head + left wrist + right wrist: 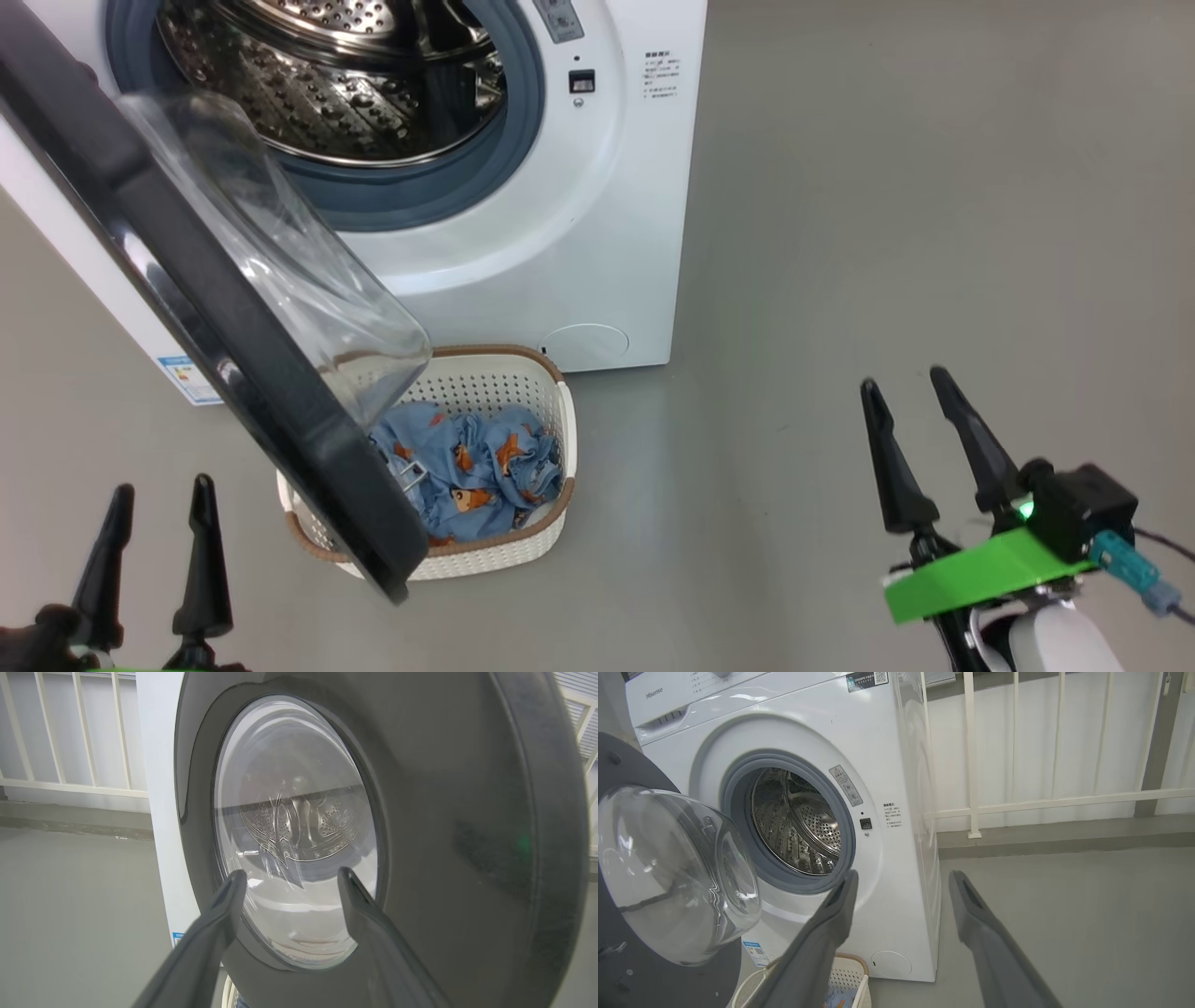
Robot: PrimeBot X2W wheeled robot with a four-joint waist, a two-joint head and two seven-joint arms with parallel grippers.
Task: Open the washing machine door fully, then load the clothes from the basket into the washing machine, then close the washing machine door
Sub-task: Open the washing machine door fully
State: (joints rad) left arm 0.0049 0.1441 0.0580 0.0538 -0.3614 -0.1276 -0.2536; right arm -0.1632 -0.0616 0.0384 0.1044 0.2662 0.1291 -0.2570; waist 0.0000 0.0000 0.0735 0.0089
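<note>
The white washing machine (pixel 597 233) stands at the top left of the head view, its steel drum exposed. Its door (pixel 215 317), black-rimmed with a bulging clear window, hangs swung out over the basket (pixel 523 373). Blue bear-print clothes (pixel 476 467) lie inside the basket on the floor before the machine. My left gripper (pixel 159 490) is open at the lower left, on the outer side of the door (pixel 444 812). My right gripper (pixel 906 378) is open at the lower right, over bare floor and apart from everything. In the right wrist view the machine (pixel 887 765), door window (pixel 672 872) and basket (pixel 852 975) appear.
Grey floor (pixel 934 233) stretches to the right of the machine. A white railing (pixel 1041 802) runs along the wall behind it. A blue label sticker (pixel 189 378) sits at the machine's lower left corner.
</note>
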